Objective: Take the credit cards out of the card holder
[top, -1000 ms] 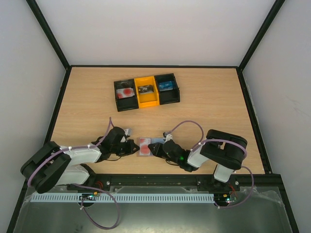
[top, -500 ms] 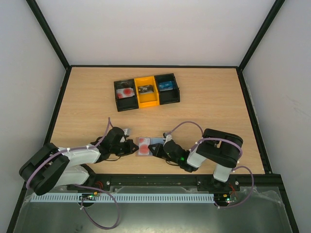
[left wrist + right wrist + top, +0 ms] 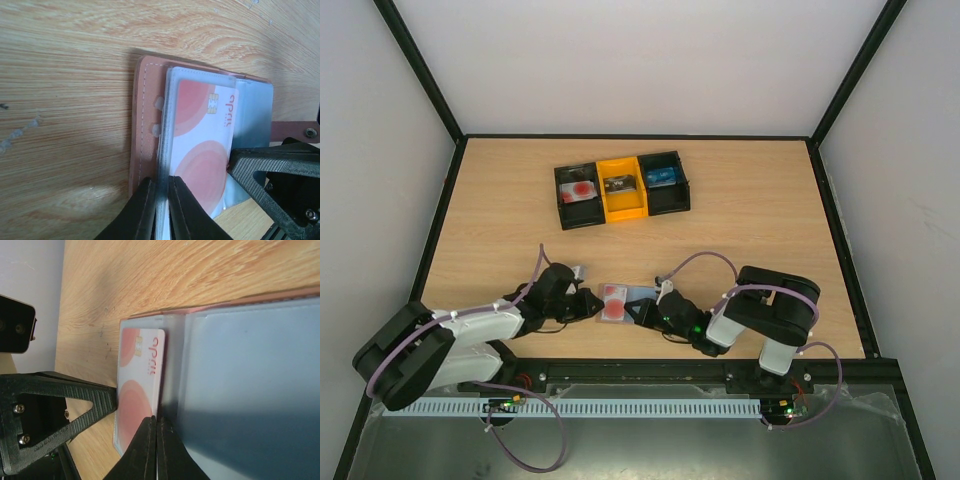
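Note:
The card holder (image 3: 638,293) lies open near the table's front edge. It shows a pinkish-brown border (image 3: 142,125) and a blue-grey inner panel (image 3: 250,390). A pale credit card with red round marks (image 3: 613,299) sits in its left clear pocket and also shows in both wrist views (image 3: 205,135) (image 3: 137,385). My left gripper (image 3: 590,305) (image 3: 160,197) is slightly open at the clear pocket's edge from the left. My right gripper (image 3: 642,309) (image 3: 156,432) is shut, pinching the card's edge beside the fold. The plain red card is not visible.
A black-and-yellow three-compartment tray (image 3: 622,212) stands farther back, with small items in each compartment. The right gripper's finger (image 3: 270,167) and the left gripper's finger (image 3: 60,400) face each other closely across the holder. Black frame rails border the table.
The card holder with the card has shifted slightly left and away. Both grippers have moved with it, and the left has opened slightly while the right has closed.

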`<state>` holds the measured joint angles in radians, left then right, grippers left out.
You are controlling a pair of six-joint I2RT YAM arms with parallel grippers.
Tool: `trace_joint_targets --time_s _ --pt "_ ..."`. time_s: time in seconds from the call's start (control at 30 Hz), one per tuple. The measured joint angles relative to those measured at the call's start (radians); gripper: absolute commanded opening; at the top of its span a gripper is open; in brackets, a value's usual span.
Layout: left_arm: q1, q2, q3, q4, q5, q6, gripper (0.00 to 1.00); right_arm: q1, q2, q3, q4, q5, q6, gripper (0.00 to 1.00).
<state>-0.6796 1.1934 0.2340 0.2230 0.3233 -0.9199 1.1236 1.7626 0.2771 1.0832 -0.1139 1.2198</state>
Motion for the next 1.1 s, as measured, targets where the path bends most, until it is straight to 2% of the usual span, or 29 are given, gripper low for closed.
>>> trace_joint_targets --time_s 0.2,0.3,0.43,0.6,0.83,0.93,1.1 --pt "0.000 -0.002 0.000 0.001 -0.002 -0.002 0.15 0.002 -0.009 -0.018 0.006 0.001 0.000 0.02" --pt "0.000 -0.002 0.000 0.002 -0.002 -0.004 0.09 0.002 -0.016 -0.027 0.007 0.002 0.000 0.02" --pt "0.000 -0.002 -0.005 0.001 -0.006 -0.005 0.03 0.002 -0.022 -0.026 0.006 0.001 0.000 0.09" --pt "0.000 -0.002 -0.007 0.003 -0.006 -0.008 0.03 0.002 -0.022 -0.016 0.003 0.000 0.012 0.13" --pt "0.000 -0.002 -0.011 0.010 -0.006 -0.008 0.03 0.002 -0.022 0.003 -0.002 0.005 0.019 0.14" --pt "0.000 -0.002 -0.015 0.018 -0.006 -0.008 0.03 0.002 -0.021 0.014 -0.004 0.006 0.022 0.19" --pt "0.000 -0.002 -0.019 0.027 -0.005 -0.008 0.03 0.002 -0.020 0.025 -0.019 0.019 0.027 0.19"
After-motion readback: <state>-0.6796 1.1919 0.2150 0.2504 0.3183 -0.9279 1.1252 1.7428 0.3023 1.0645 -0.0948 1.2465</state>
